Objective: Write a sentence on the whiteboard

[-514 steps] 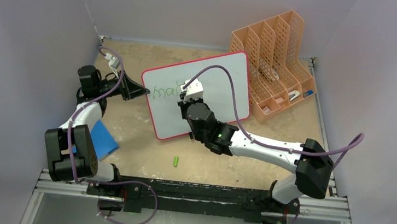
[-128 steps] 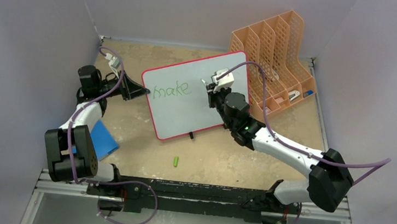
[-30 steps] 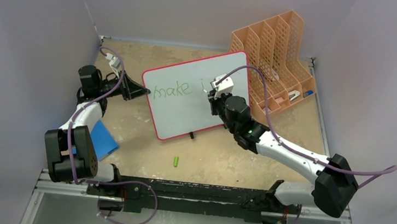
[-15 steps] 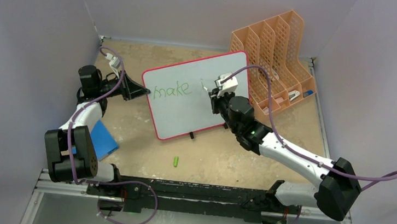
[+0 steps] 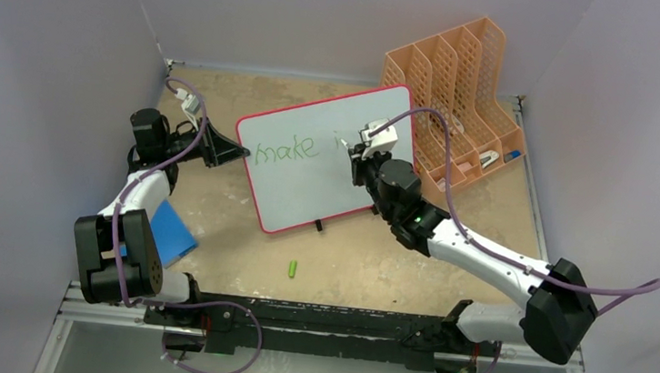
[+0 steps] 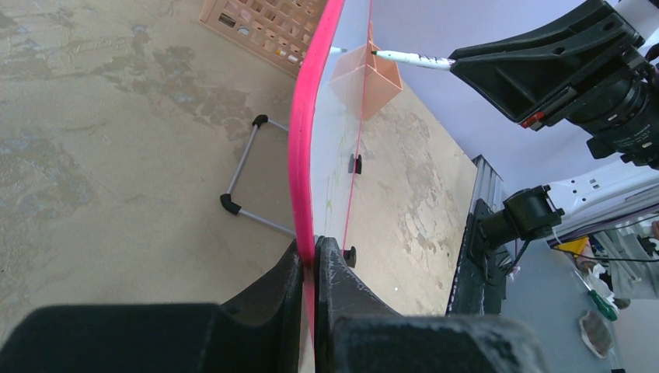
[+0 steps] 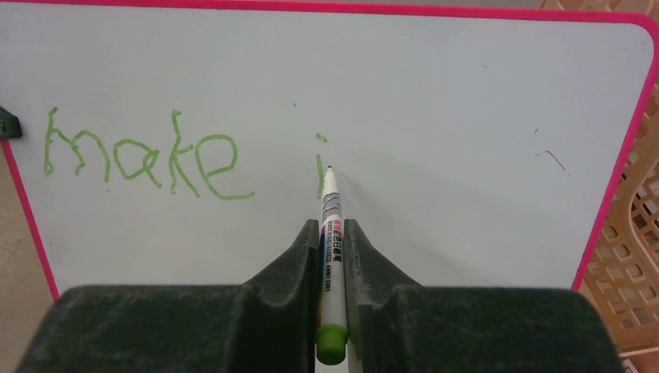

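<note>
Left gripper (image 6: 313,252) clenched on board (image 5: 302,198) rim. Right gripper (image 7: 332,233) grasped marker (image 7: 330,198), tip at writing (image 7: 148,159), "make i".

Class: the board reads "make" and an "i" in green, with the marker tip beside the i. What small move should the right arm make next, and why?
Probably lift the marker tip slightly and shift it right to start the next letter: the i looks finished, dot included, and the whiteboard is bare to its right. The left gripper clamps the rim.
</note>
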`<control>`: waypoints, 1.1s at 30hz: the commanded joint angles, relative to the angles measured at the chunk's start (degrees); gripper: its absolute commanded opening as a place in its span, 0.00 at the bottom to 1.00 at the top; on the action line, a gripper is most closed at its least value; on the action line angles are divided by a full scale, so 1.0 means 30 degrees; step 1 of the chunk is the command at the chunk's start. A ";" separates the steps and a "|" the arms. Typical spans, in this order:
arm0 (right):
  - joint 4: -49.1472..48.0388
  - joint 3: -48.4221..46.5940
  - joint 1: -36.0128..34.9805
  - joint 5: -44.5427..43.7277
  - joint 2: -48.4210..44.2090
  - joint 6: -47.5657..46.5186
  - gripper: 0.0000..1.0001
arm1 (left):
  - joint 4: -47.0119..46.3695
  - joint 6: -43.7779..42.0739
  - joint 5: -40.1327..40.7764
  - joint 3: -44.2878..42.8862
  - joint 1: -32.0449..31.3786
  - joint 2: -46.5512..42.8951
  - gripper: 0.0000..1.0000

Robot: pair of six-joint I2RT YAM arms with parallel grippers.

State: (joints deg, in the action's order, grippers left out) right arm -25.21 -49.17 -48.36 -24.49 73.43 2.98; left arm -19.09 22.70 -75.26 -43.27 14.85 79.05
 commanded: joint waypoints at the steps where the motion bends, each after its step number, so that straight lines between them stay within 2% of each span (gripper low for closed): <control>1: -0.1088 -0.0368 -0.0024 -0.0201 0.0218 0.0204 0.00 | -0.0052 -0.0769 -0.0250 -0.0287 -0.0351 -0.0371 0.00; 33: -0.1147 0.0092 0.0006 -0.1691 0.0659 -0.0005 0.00 | 0.0051 -0.0828 -0.0239 -0.0285 -0.0351 -0.0436 0.00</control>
State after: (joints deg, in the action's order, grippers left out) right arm -26.26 -49.17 -48.36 -26.79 75.88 3.01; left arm -19.07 22.70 -75.26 -43.27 14.85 79.02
